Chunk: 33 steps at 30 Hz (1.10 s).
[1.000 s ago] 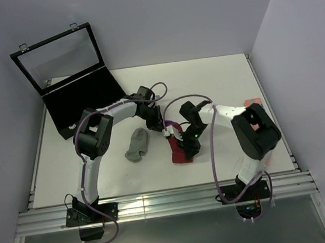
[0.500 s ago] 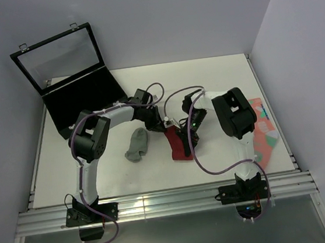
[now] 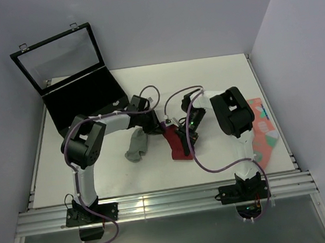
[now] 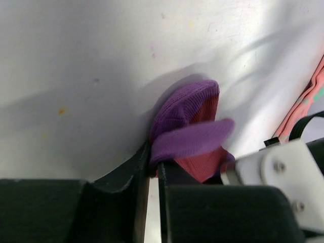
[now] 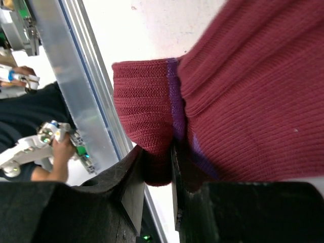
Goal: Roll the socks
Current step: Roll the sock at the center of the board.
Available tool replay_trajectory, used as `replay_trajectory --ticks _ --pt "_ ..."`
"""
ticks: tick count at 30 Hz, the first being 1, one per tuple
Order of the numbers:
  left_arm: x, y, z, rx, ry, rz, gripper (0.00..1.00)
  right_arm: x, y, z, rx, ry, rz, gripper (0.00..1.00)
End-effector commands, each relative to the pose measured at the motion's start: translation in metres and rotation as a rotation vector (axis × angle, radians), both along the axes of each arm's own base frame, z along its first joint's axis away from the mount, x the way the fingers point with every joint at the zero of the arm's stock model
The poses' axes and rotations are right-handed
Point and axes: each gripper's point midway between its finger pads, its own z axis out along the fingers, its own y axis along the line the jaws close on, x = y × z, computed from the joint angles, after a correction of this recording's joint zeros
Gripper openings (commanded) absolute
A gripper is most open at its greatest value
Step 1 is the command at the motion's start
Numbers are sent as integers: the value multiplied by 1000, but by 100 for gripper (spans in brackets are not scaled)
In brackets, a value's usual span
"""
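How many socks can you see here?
3. A short grey fabric sock left of centre; a long magenta-red sock in the middle; a salmon-pink patched sock at the right edge, partly hidden by the right arm.

You get soft, even light from above in the top view. The white table (image 3: 222,79) reads bright, the shadows on it are faint, and the glass lid (image 3: 61,54) carries a pale sheen. In the left wrist view, broad grey shadows cross the surface, and the purple flap of the magenta sock (image 4: 190,139) is smeared with blur. In the right wrist view the same sock's knit is crisp, while the upper left is blown out and the bottom edge falls near black.
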Motion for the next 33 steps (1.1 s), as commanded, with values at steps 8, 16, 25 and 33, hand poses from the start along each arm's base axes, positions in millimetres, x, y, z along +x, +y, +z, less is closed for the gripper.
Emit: replay_trajectory --ticks 8,16,25,33 --pt "20 19 20 32 -201 103 39 30 -14 -38 -148 -106 5 4" --pt "-11 29 44 -62 -324 145 40 30 -16 -39 -170 -101 1 3" --pt "-65 -29 101 -83 -755 -207 44 30 -18 -40 -190 -101 -1 0" --pt "-99 -65 84 -126 -767 -483 48 30 -19 -41 -188 -104 -1 0"
